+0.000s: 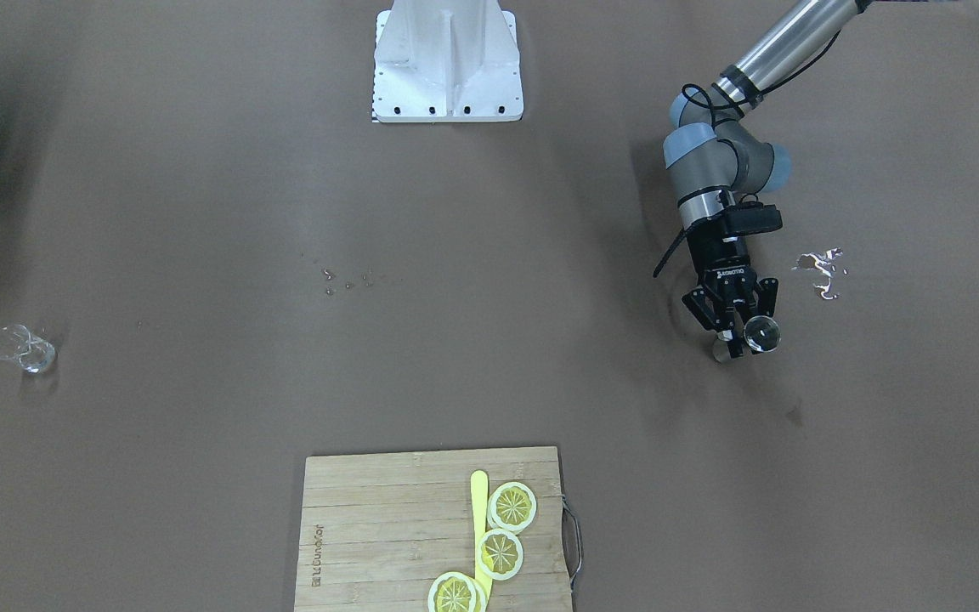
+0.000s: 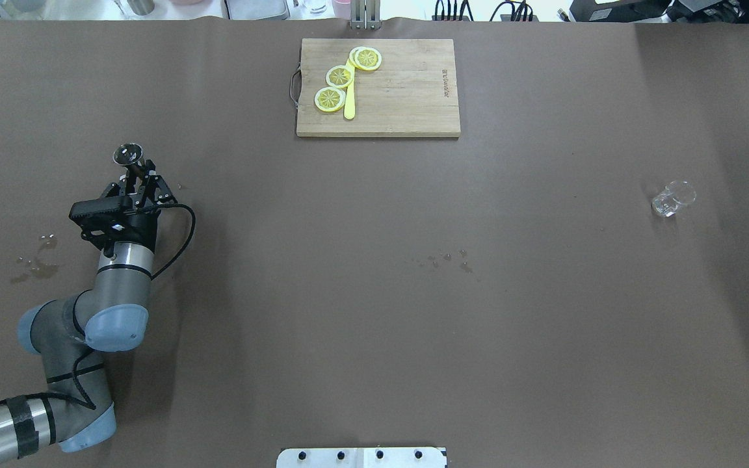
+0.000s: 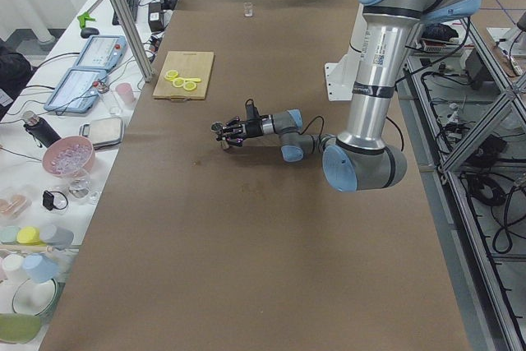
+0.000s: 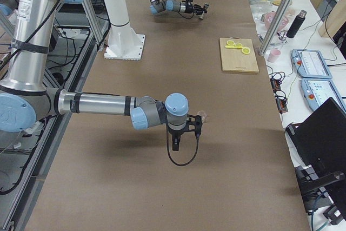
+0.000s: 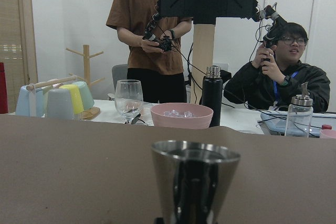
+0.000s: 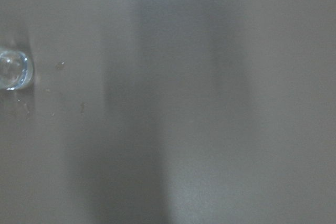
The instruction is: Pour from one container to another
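Note:
A small steel measuring cup (image 2: 129,154) stands upright at the table's left side, and my left gripper (image 2: 135,174) is shut on its lower part. It shows as well in the front-facing view, where the cup (image 1: 761,333) sits between the left gripper's fingers. The left wrist view has the cup (image 5: 195,179) close and centred. A clear glass (image 2: 673,197) stands alone at the right side; the glass (image 6: 13,69) also shows at the right wrist view's left edge. My right gripper (image 4: 186,129) hangs over the table near the glass (image 4: 201,116); it is open.
A wooden cutting board (image 2: 407,97) with lemon slices (image 2: 340,77) and a yellow knife (image 2: 349,104) lies at the far middle edge. Spilled water (image 2: 36,263) glints beside the left arm, and droplets (image 2: 446,260) dot the middle. The white robot base (image 1: 447,59) stands at the near edge.

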Robot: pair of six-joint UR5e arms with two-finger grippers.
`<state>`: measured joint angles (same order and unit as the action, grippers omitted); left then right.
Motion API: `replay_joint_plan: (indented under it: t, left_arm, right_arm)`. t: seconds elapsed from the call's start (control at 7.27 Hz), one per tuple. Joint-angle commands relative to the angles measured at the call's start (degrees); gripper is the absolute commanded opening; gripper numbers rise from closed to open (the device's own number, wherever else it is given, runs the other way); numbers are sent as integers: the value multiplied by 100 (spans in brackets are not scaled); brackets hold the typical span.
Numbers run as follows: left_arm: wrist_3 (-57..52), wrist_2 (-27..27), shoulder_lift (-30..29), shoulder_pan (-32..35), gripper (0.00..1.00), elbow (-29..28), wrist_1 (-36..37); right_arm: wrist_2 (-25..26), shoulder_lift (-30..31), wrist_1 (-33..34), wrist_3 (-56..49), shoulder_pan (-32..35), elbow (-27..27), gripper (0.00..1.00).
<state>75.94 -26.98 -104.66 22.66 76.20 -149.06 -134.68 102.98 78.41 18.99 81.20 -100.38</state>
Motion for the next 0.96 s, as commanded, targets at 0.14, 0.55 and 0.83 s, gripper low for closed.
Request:
replay_joint_plan:
  t: [0.14, 0.55, 0.83]
  left_arm:
    - [0, 0, -11, 2, 38, 18, 0]
    - [0, 0, -11, 2, 44, 26, 0]
    - [8, 0, -11, 11, 50, 35, 0]
  right_arm:
    - [64, -85, 1175, -18, 352, -297, 100]
    - [73, -41, 1186, -253, 370, -298, 100]
    - [73, -50, 1186, -492, 361, -298, 100]
